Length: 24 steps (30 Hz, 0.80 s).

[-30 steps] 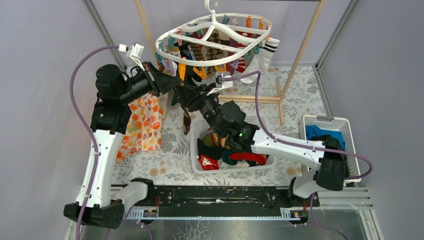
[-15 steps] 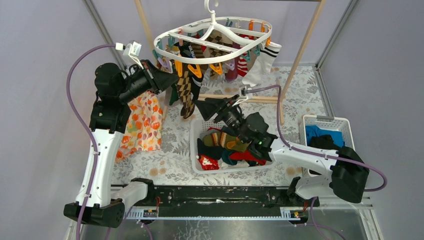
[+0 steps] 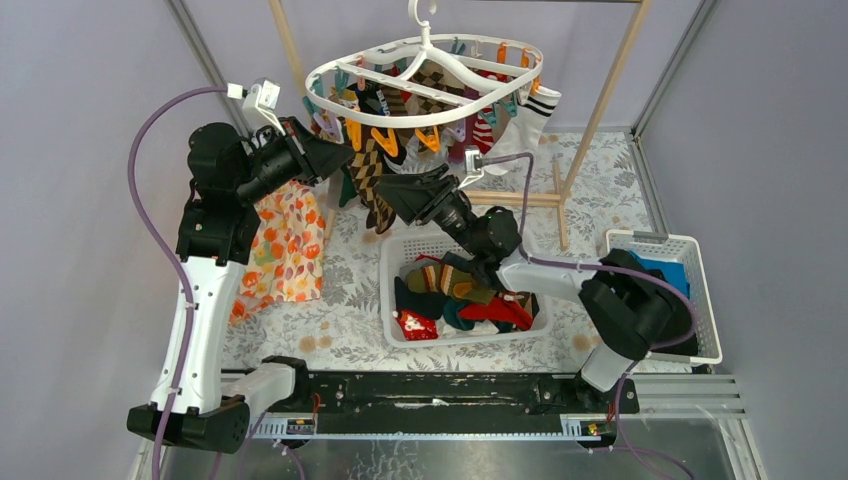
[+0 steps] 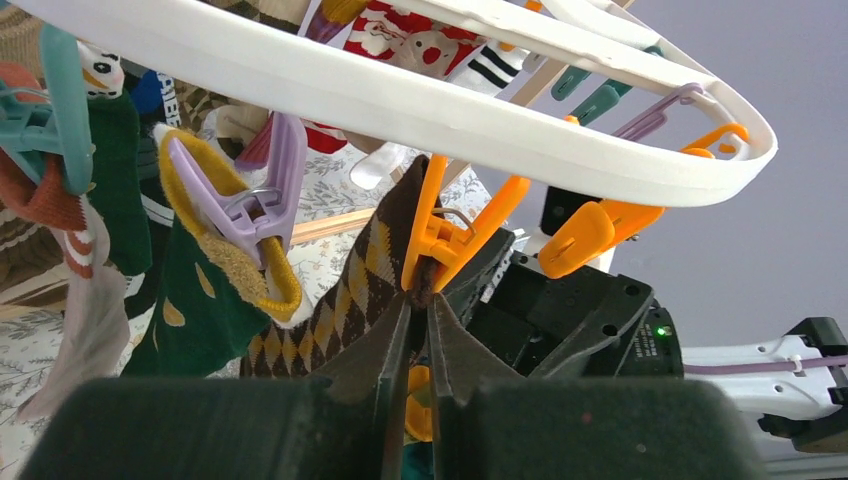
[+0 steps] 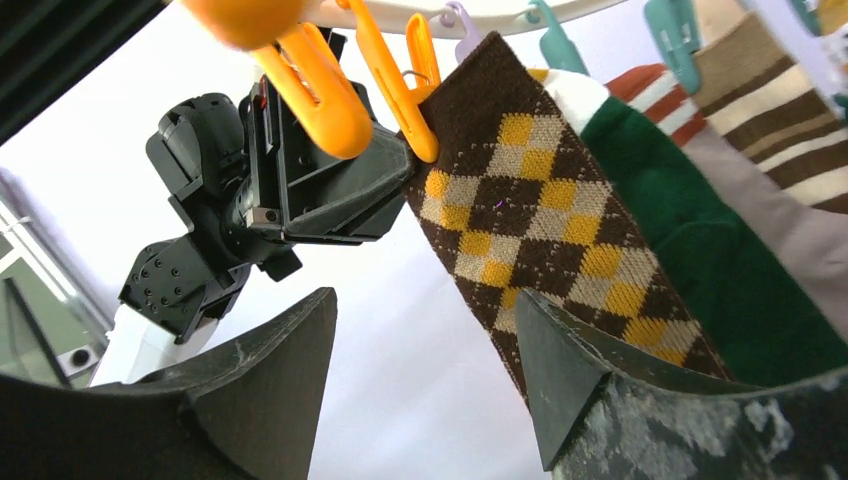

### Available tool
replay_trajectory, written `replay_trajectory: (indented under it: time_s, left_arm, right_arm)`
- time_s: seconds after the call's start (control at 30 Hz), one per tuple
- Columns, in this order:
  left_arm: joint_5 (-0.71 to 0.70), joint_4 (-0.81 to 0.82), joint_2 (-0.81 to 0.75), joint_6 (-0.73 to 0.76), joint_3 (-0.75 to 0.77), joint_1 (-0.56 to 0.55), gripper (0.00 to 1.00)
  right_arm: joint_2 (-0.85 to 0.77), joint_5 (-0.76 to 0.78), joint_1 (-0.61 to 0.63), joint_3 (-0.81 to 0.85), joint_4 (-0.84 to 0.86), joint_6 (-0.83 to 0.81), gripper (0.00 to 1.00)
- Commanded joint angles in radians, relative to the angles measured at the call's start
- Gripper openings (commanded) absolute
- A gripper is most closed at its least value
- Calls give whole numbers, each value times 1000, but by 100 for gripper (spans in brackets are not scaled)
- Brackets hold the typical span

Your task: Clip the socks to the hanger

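You are well into the job but not through it. The hanger [image 3: 425,119] hangs by its hook above the worktop [image 3: 350,290]. Much of its rim already carries socks: striped, red, green and brown ones dangle from teal, purple and orange clips. In the left wrist view a few clips hang bare. A heap of socks [image 3: 470,295] lies in the white basket [image 3: 460,338] under your right arm, so plenty is left to hang.

The one in hand is the argyle sock [image 5: 530,220]. It hangs from an orange clip [image 5: 395,95] at the near left of the rim. The clip is closed on its top corner, so that one looks done.

Your left end effector [image 4: 418,305] sits right at the clip's lower end, its fingers pressed almost together with only a slit between. Whether they nip the sock's edge I cannot tell. Your right end effector [image 5: 425,310] is spread wide and empty, close to the sock.

The argyle sock is brown with mustard and grey diamonds, knitted and limp. It hangs flat and slanted from that one corner, beside a dark green sock [image 5: 700,260]. Held so, it will likely swing if you nudge it.
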Motion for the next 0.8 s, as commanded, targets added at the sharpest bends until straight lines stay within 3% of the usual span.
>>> replay_trajectory:
  time_s: [0.0,0.77]
  left_arm:
    - [-20,-10,5,33,46,5,16]
    - [-18,-23,12,46,54,16,16]
  right_arm:
    - [62,-90,-8,111,223,86,71]
    - [72,42,-28,76,271,5,68]
